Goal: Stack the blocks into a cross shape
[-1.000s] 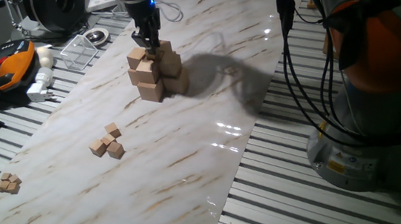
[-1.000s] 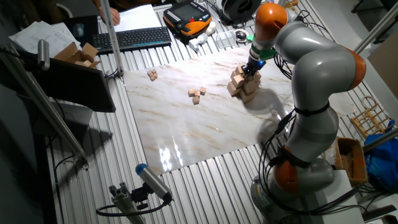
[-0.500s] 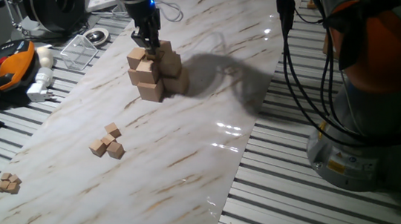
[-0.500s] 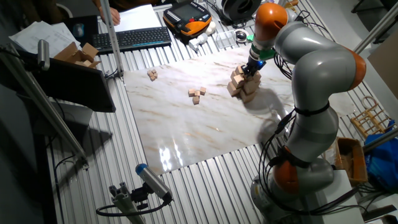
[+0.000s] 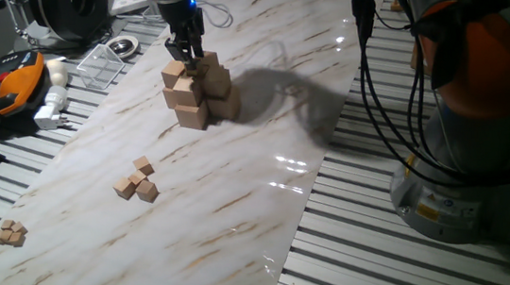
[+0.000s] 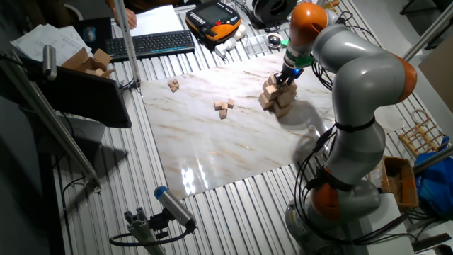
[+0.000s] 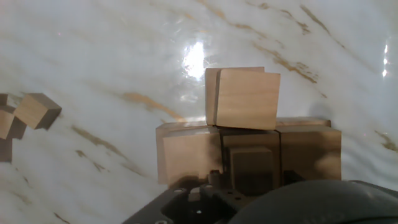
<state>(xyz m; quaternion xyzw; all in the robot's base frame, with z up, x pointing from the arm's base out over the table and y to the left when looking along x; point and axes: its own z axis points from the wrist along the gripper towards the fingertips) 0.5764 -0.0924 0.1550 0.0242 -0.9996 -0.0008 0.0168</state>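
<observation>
Cross shape (image 5: pixel 195 92): standing at the far end of the marble table (image 5: pixel 243 210), gripper (image 5: pixel 188 62) hanging directly above its top. Blocks (image 5: pixel 137 181): lying loose in a cluster nearer the camera, well apart; further cluster (image 5: pixel 9 232) sitting at the table's near-left edge.

Below the fingers (image 5: pixel 184 59), the cross shape (image 5: pixel 196 92) is matt, unpainted light-tan wood with faint grain. The surface (image 5: pixel 241 191) beneath is glossy marble-patterned sheet, throwing back lamp glare. The fingers look dark and matt.

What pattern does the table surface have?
White marble with tan-brown veins; one fixed view shows it best.
</observation>
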